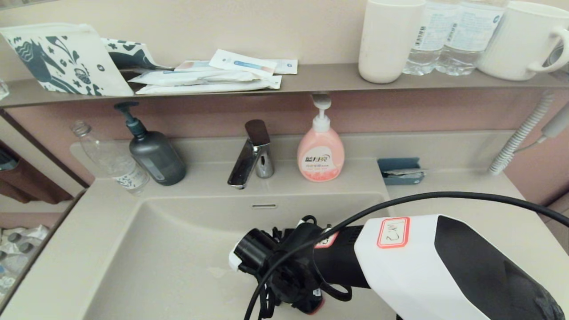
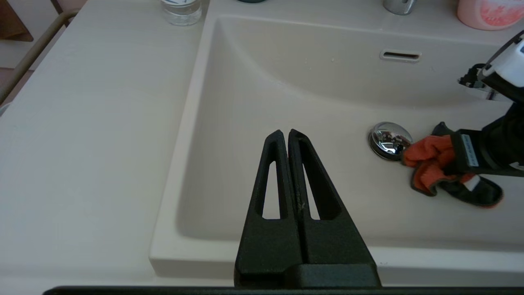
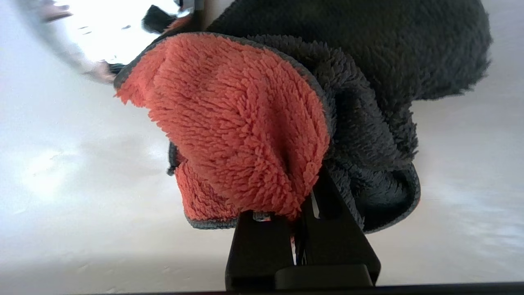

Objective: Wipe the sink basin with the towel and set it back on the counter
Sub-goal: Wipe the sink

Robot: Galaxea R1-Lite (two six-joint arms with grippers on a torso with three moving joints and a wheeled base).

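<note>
The beige sink basin [image 1: 178, 249] [image 2: 286, 94] fills the middle, with its overflow slot [image 1: 264, 206] on the back wall. My right gripper [image 2: 452, 164] [image 3: 302, 192] is down on the basin floor, shut on the red-orange towel [image 2: 430, 157] [image 3: 245, 123]. The towel's dark grey reverse [image 3: 368, 82] is folded beside the red side. The cloth lies bunched against the chrome drain plug [image 2: 389, 137]. In the head view my right wrist hides nearly all of it. My left gripper [image 2: 285, 133] hangs shut and empty above the basin's front left part. The beige counter [image 1: 466, 200] [image 2: 102, 123] surrounds the basin.
Behind the basin stand a chrome faucet [image 1: 251, 153], a pink soap bottle [image 1: 320, 153], a dark pump bottle [image 1: 155, 153] and a clear plastic bottle [image 1: 113, 160]. A blue-grey tray [image 1: 400, 171] sits at the back right. The shelf [image 1: 320, 78] holds a patterned pouch [image 1: 62, 58], cups and bottles.
</note>
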